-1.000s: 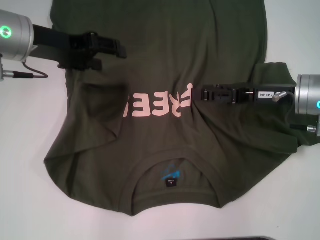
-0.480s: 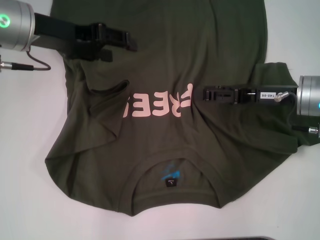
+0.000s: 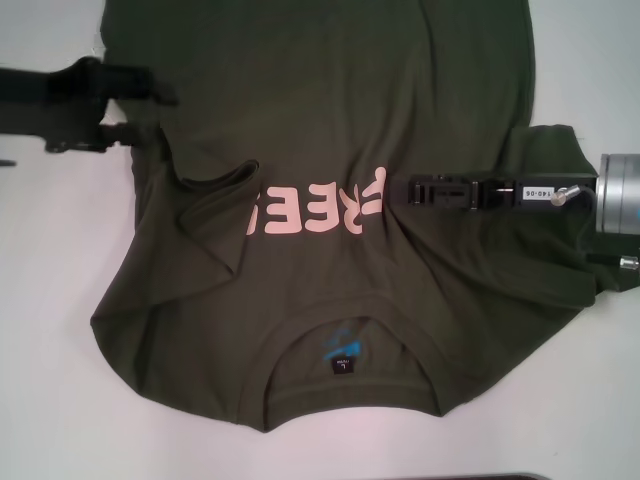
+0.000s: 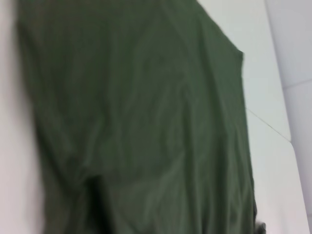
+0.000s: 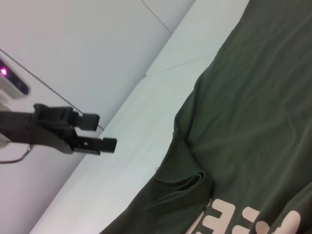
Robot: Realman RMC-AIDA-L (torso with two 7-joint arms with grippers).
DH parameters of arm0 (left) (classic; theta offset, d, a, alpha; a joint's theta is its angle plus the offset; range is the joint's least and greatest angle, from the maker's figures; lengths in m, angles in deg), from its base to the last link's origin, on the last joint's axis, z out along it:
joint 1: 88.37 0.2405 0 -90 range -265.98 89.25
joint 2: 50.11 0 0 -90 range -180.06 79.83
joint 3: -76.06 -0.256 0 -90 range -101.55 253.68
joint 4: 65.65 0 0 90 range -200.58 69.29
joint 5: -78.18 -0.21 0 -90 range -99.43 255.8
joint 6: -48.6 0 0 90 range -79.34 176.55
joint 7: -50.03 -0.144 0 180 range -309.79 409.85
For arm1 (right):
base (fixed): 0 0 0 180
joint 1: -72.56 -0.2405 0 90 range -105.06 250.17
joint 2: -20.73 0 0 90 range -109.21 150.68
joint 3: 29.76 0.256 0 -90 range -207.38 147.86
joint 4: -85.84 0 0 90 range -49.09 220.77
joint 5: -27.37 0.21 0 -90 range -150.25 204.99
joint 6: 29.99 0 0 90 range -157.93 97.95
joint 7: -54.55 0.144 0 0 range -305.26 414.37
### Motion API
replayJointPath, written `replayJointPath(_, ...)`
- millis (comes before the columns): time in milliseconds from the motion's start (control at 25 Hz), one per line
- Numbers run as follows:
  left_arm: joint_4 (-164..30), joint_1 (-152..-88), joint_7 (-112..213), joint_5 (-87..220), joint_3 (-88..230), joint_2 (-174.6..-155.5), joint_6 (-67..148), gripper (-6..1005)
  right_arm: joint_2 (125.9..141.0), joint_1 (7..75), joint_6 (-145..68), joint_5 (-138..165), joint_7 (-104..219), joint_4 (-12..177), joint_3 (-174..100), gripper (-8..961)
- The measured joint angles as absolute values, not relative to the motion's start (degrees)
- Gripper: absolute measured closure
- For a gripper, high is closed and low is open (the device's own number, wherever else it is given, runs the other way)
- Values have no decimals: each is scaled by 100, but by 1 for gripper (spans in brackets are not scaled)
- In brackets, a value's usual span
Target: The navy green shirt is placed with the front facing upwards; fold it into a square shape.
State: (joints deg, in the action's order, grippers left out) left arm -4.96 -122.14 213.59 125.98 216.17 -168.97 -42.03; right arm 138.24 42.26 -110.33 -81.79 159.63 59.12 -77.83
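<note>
1. The shirt (image 3: 330,230) lies face up across the middle of the white bench (image 3: 50,400), collar at the near edge, hem running off toward the far edge, pink lettering (image 3: 318,210) across the chest.
2. My left sleeve is already turned in over the body, leaving a soft ridge beside the lettering. The right sleeve is bunched out toward the bench's right edge, so I judge the next fold belongs on that side.
3. My left pincer (image 3: 150,90) hangs above the shirt's left edge, toward the far-left corner of the bench, holding no cloth. It is smeared in the head view, and from the right wrist its jaws are clearly open.
4. My right pincer (image 3: 412,190) lies low over the chest just beside the first letter, reaching in from the right. Whether it is parted or pinching fabric I cannot tell.
5. To do the fold well:
   - I take the right sleeve at its outer seam.
   - I lift only enough to clear the body.
   - I lay it straight, parallel to the left fold.
6. The risk is dragging the whole shirt and rucking the left fold, so I keep the carry slow and low.
</note>
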Motion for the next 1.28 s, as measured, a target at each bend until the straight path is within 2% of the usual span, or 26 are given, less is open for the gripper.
replayJointPath(480, -1081, -11879, 21225, 12555, 21770, -17027, -3717, 273, 13725, 4128, -11281, -8205, 16502, 5862, -7988, 225)
replayJointPath(680, -1594, -11922, 21129, 12548, 21610, -17013, -3350, 276, 13670, 4087, -11292, -8365, 16770, 5859, -8030, 225)
replayJointPath(960, -1729, -11990, 21114, 12546, 21429, -17101, -3023, 279, 13657, 4084, -11305, -8411, 16860, 5859, -8030, 225)
replayJointPath(1280, -1994, -12212, 21120, 12545, 21275, -17104, -2753, 284, 13656, 4127, -11309, -8411, 16863, 5859, -8029, 225)
